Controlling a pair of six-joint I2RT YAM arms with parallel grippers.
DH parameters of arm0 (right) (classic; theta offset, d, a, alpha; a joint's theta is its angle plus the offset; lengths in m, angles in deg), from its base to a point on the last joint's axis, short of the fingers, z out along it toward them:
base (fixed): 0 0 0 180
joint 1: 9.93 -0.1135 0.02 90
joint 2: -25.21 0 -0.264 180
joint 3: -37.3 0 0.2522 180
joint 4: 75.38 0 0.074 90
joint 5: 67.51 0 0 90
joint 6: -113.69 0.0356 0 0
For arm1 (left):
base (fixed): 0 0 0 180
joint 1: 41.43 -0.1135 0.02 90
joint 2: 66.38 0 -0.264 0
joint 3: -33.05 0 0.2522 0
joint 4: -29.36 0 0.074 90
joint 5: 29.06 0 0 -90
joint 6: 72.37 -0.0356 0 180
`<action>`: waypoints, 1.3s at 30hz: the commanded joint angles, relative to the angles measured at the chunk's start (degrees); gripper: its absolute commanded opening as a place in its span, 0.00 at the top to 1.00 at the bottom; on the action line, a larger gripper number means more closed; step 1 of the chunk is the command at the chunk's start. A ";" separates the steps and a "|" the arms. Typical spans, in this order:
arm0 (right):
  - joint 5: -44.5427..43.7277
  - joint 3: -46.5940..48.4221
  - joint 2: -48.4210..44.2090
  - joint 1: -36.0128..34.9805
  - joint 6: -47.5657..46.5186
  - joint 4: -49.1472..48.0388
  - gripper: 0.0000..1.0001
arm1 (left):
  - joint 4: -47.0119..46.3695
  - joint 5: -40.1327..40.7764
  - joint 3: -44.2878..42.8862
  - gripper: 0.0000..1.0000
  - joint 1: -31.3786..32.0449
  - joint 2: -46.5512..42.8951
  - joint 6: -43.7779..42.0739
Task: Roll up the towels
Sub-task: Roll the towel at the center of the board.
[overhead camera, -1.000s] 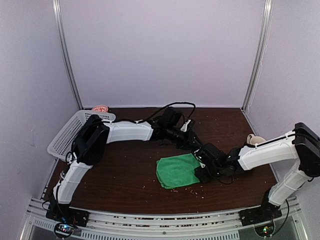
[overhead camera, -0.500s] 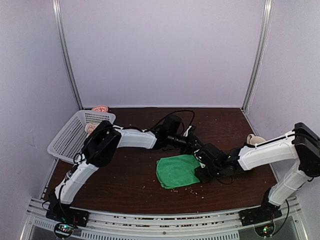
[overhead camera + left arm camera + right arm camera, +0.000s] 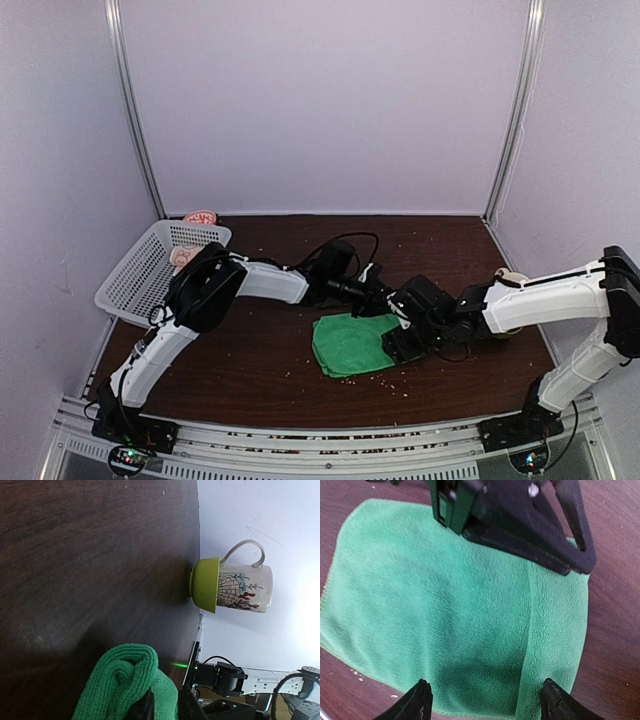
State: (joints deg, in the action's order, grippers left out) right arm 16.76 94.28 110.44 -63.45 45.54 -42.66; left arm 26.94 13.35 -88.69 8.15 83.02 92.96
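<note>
Centrally on surface (image 3: 250,365), green towel (image 3: 345,345) lying flat; far edge bunched and clamped in left jaws; right jaws spread apart just above right part. Hold fold tight; roll evenly nearward, pressing lightly.

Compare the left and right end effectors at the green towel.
The left end effector is closed, pinching a bunched fold of the green towel; the right end effector is spread wide and holds nothing. The left sits at the towel's far edge, the right at its right side. Both have black fingers low over that towel.
</note>
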 commanded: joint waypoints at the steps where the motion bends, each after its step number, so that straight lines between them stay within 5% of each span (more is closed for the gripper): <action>1: 0.40 5.27 -4.83 0.39 0.36 6.06 0.24 | -0.45 1.14 1.13 0.81 -0.76 -2.62 -0.75; 10: 5.28 1.17 -12.05 8.84 7.26 3.94 0.28 | 0.10 1.08 0.61 0.81 -0.80 -2.80 -1.33; 17: 10.80 -5.64 -11.03 14.44 10.51 -0.36 0.44 | 2.02 1.58 0.72 0.81 -0.80 -3.34 -2.82; 32: 17.89 -10.00 -3.64 18.01 10.04 -8.15 0.57 | 5.20 2.06 0.65 0.81 -0.78 -4.45 -4.99; 39: 21.20 -10.23 -0.86 17.79 9.53 -10.12 0.73 | 6.69 2.33 0.50 0.81 -0.80 -5.03 -5.80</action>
State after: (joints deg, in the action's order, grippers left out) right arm 35.64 85.19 107.56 -45.62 55.22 -51.23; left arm 31.81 14.70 -88.35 8.00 81.14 89.00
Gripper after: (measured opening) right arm 0.313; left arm 0.188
